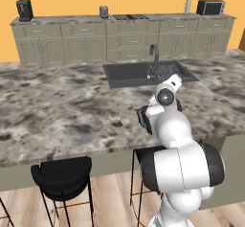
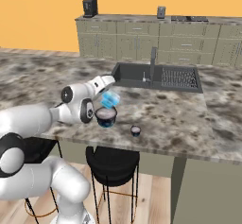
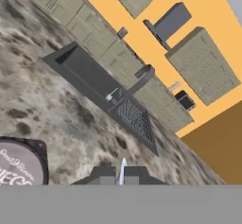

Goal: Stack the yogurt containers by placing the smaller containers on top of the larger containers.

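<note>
- Above the tub [image 2: 106, 116], near the counter's [image 2: 179, 119] front edge, your gripper [image 2: 109, 97] carries the blue pot [image 2: 110, 99], jaws closed on one thin edge.
- Centre it over the pale lid [image 3: 19, 168], level it, lower gently, then release.
- Mind the dark pot [image 2: 136, 131] waiting just right; sink [image 2: 142, 74] lies well behind.

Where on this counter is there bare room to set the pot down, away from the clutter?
Bare granite counter runs behind the dark pot, between it and the sink. The wide stretch left of the sink is also free. Crowded: near edge, where navy tub, light blue pot and gripper cluster.
</note>
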